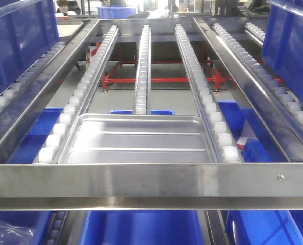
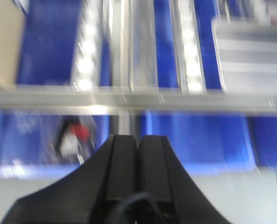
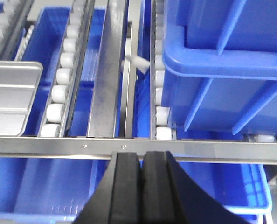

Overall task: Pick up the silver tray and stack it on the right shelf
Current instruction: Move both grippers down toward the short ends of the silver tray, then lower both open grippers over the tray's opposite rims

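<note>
Roller shelf [image 1: 142, 66] holds the silver tray [image 1: 139, 140] — left fingers [image 2: 122, 172] and right fingers [image 3: 125, 186] pressed together, apart from it.

The left tool [image 2: 137, 139] sits closed; the silver tray [image 2: 252, 60] seems upper-right.

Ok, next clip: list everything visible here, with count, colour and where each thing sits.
silver tray: 1, shiny silver, lying flat on the rollers of the middle lane, its near edge at the front bar
roller shelf: 1, steel, sloping rack with side rails and a flat front bar
roller rows: several, white, running lengthwise along the shelf
upper blue bins: 2, blue, on the side lanes, one left and one right
lower blue bins: several, blue, under the shelf
red frame: 1, red, on the floor behind the shelf
person: at least 1, far background, top left
left gripper: 1, black, jaws closed, in front of the bar, view blurred
right gripper: 1, black, jaws closed, at the front bar
</note>
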`<state>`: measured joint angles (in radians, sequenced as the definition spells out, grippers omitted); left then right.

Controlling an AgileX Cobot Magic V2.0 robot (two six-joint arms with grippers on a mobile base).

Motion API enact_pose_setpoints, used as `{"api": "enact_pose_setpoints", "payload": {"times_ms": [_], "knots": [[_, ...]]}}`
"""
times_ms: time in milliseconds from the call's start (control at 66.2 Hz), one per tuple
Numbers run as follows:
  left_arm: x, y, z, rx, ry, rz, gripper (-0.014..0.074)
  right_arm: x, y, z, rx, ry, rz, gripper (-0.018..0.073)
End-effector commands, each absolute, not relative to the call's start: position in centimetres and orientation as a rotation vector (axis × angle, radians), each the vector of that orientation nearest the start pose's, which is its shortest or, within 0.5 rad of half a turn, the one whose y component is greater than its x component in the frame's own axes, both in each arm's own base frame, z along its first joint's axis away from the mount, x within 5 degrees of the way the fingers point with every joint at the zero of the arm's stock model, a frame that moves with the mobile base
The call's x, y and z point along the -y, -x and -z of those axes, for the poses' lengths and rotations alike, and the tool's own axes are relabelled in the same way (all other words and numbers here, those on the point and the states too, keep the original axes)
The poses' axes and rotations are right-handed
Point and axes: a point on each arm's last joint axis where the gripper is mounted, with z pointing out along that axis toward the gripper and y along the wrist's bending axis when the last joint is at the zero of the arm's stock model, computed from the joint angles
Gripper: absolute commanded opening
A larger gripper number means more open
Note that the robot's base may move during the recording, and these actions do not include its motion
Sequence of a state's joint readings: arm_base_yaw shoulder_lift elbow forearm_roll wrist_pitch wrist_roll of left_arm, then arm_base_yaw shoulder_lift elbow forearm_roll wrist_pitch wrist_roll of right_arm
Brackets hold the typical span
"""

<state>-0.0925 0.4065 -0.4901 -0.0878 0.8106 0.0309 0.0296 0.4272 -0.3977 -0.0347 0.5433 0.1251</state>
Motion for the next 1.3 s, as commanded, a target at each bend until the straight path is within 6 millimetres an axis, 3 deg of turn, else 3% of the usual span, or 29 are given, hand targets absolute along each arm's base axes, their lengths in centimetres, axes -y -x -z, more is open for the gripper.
{"api": "enact_pose_setpoints", "payload": {"times_ms": [0,136,287,483,619,891,1284], "knots": [[2.0,-8.9,-29.3,-2.228,-0.066,0.244,-0.0082,-0.4,-10.0,-28.4,-2.005,-0.094,-0.115,0.0050],[3.2,-11.3,-28.2,-2.317,0.044,0.444,-0.0082,-1.2,-10.4,-27.2,-2.118,-0.173,-0.262,0.0050],[3.4,-14.0,-27.4,-2.395,0.081,0.440,-0.0082,-1.5,-11.8,-25.4,-2.321,-0.207,-0.284,0.0055],[3.4,-18.0,-26.9,-2.440,0.081,0.369,-0.0092,-1.6,-15.7,-24.6,-2.417,-0.302,-0.289,0.0062],[4.8,-20.4,-26.9,-2.466,0.009,0.353,-0.0093,-2.1,-19.0,-24.4,-2.429,-0.314,-0.295,0.0062],[9.7,-23.7,-26.8,-2.524,-0.048,0.242,-0.0092,-7.7,-24.6,-24.4,-2.503,-0.135,-0.359,0.0062],[13.0,-29.7,-26.1,-2.629,-0.092,0.231,-0.0093,-13.5,-32.1,-24.4,-2.603,-0.066,-0.144,0.0059]]}}
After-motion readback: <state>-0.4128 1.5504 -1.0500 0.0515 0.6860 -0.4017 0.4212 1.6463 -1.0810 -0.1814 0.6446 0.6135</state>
